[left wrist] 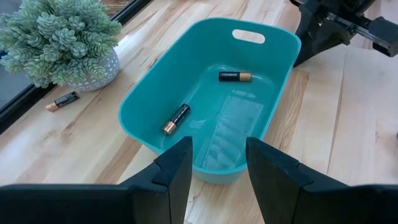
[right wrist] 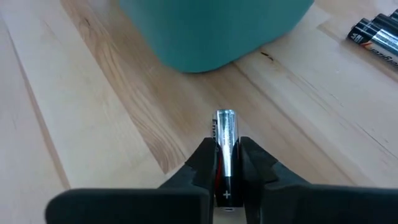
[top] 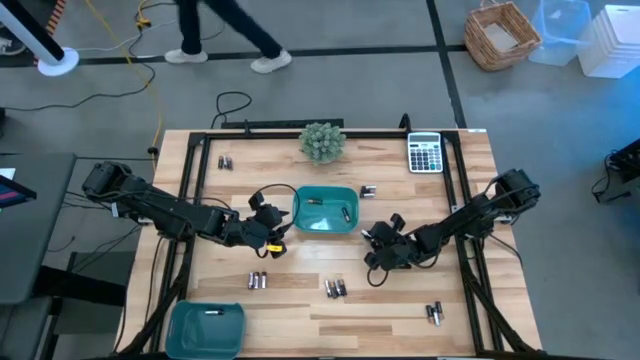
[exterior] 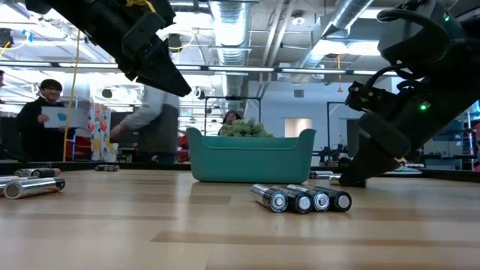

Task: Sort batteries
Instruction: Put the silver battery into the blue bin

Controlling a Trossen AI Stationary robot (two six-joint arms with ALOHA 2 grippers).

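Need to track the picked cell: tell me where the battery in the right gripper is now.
The battery is clamped in the right gripper, just off the centre teal tray's near-right corner in the high view.

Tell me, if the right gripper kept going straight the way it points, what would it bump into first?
Probably the teal tray. The right gripper, shut on a battery, points at its wall across bare table.

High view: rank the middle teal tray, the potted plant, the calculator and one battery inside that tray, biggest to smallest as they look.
1. Middle teal tray
2. Potted plant and calculator: they look about alike, so no ranking between them
3. Battery in the tray, far the smallest
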